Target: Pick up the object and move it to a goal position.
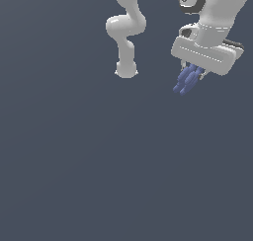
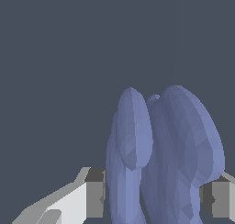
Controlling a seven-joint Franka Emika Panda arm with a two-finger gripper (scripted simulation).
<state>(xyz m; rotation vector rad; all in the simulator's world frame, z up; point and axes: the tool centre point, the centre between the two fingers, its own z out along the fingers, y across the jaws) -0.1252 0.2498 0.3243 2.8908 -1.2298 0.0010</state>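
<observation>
Object hanging from the gripper, pinched between the two fingers and sticking out past their tips, angled down toward the exterior view's left. Sitting high in the upper right of the exterior view, well apart from the arm's base. Gripper closing partway, jaws held apart by the object's own width, one finger pressing one flank and the other finger pressing the opposite flank in the wrist view. Object filling the gap between them completely, showing as a blue-violet cluster of long rounded lobes lying side by side, like a small bunch of bananas, with faceted, matte shading. Looking smaller than the white gripper body above it in the exterior view. Fingers showing grey pads with darker backing and pale angular housings. Arm links appearing smooth, glossy white, with rounded joints. Floor spreading as a flat, even slate-grey surface without texture
</observation>
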